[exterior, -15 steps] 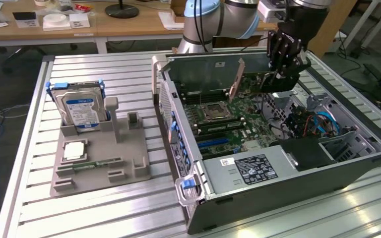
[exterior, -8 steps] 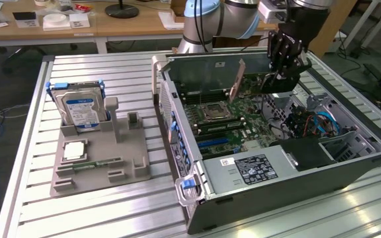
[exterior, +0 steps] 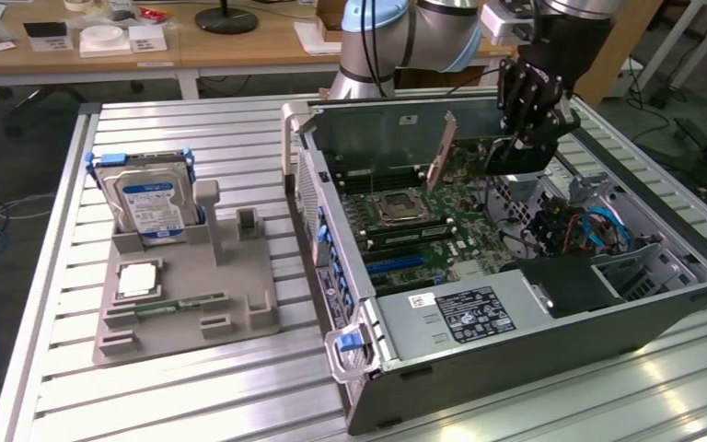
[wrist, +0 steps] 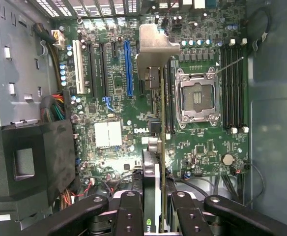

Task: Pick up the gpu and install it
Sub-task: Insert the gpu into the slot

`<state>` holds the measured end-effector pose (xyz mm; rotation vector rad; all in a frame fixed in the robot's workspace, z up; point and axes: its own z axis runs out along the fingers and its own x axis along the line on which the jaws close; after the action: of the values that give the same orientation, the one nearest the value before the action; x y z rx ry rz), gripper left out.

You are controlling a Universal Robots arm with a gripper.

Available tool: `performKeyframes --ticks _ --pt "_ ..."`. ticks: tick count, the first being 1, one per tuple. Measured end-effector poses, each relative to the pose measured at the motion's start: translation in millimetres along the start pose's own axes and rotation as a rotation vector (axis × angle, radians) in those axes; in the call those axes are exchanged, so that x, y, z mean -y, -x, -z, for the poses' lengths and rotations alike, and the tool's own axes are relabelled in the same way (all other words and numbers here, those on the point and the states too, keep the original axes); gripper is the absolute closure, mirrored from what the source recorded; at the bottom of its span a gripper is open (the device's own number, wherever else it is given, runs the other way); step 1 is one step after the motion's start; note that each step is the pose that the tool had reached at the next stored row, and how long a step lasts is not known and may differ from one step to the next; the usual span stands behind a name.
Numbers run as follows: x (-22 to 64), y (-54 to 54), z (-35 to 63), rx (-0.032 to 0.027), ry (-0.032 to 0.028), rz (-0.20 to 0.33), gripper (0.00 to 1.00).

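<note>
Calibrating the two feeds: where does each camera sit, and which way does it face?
Exterior view: raised off the arm, looking down at the open computer case; shows the arm and end effector gripping the gpu.
Wrist view: on the wrist, looking along the gpu at the motherboard; shows end effector fingers.
Shared: gpu, motherboard.

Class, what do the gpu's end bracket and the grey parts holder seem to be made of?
The gpu's end bracket: likely bare sheet metal, silvery sheen, folded tab. The parts holder: probably matte plastic, uniformly dull grey, moulded slots.
</note>
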<state>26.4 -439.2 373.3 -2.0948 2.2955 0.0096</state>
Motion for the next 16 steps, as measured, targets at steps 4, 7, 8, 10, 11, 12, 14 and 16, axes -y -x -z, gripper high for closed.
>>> performKeyframes --ticks 4,7,8,10,11,12,14,16 --pt "0.0 0.0 -0.2 -0.0002 0.0000 0.000 0.73" --pt "-0.1 -0.1 -1.0 -0.0001 0.0000 0.000 0.73" --pt "-0.2 -0.1 -1.0 -0.0001 0.0000 0.000 0.73" --pt "-0.2 -0.1 -1.1 -0.0001 0.0000 0.000 0.73" --pt "-0.2 -0.1 -1.1 0.0000 0.0000 0.000 0.73" --pt "-0.2 0.0 -1.1 0.0000 0.0000 0.000 0.73" --pt "-0.3 0.0 -2.1 0.0003 -0.0001 0.000 0.73" --pt "-0.5 -0.1 -3.4 0.0000 0.0000 0.000 0.73"
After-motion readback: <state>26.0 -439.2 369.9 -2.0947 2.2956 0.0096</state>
